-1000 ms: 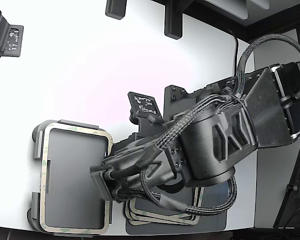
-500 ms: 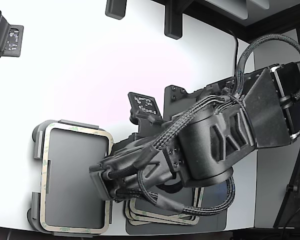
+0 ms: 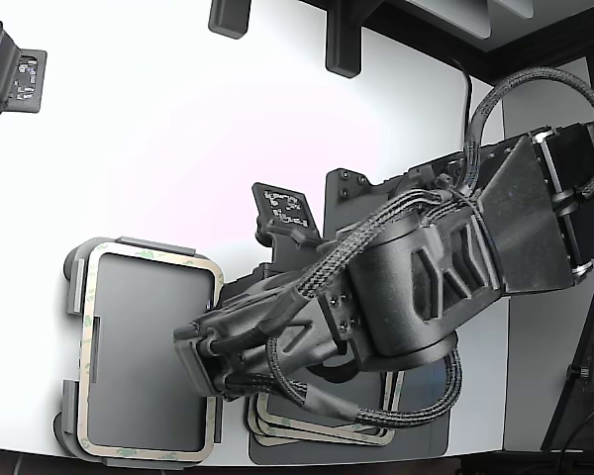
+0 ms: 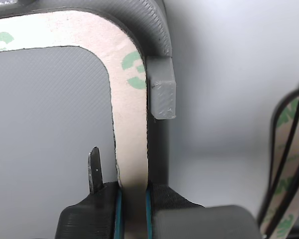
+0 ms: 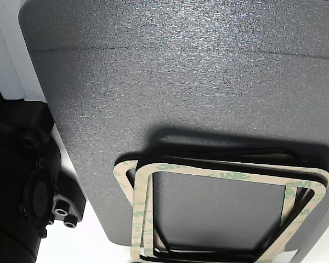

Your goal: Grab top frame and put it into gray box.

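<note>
White tabletop carries the scene in the exterior view, with the gray box near that view's lower left and a darker gray mat at the lower middle, mostly hidden there under the black arm. Lying in the gray box, the top frame is a thin beige rectangle with faint green patches, its rim following the box's rounded outline and its open centre showing the gray floor beneath. The arm reaches across from the exterior view's right, and its tool sits at the frame's side nearest the mat. From the wrist view, the tool is clamped narrowly on the top frame's beige strip, one black finger on the inner side and the other on the outer side, both touching it. A raised gray tab of the box stands just beside the frame's rounded corner. On the mat, the other view shows a stack of like frames, slightly fanned so their edges do not line up
</note>
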You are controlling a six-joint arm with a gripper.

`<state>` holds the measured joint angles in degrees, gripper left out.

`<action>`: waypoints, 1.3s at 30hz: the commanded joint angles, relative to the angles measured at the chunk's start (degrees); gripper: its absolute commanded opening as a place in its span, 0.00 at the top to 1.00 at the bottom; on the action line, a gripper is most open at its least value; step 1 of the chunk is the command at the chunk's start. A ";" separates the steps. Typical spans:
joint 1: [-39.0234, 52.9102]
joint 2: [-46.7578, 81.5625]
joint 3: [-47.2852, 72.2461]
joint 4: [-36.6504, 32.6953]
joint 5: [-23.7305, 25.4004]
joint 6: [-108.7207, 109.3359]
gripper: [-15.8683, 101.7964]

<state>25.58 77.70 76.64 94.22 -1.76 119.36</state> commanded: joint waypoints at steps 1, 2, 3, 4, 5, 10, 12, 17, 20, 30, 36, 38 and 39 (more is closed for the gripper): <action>-0.79 0.97 -1.32 0.26 -0.18 0.09 0.97; -0.79 0.97 -1.32 0.18 -0.26 0.09 0.97; -0.79 0.97 -1.32 0.18 -0.26 0.09 0.97; -0.79 0.97 -1.41 0.18 -0.26 0.09 0.97; -0.79 0.88 -1.41 0.18 -0.26 0.09 0.97; -0.79 0.88 -1.67 0.00 -0.26 0.18 0.97; -0.79 0.88 -1.67 -0.09 -0.26 0.09 0.97; -0.70 0.97 -1.67 -0.62 0.26 0.00 0.97; -0.70 0.97 -1.49 -1.05 0.53 0.00 0.97; -0.53 0.97 -0.88 -1.49 0.26 -0.18 0.97; -0.35 0.88 -1.23 -1.67 0.70 -0.18 0.94; -0.26 0.88 -1.76 -1.23 1.41 0.00 0.04; -0.26 0.88 -2.11 -0.88 1.49 -0.18 0.19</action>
<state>25.75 77.43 76.46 93.08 -0.53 119.27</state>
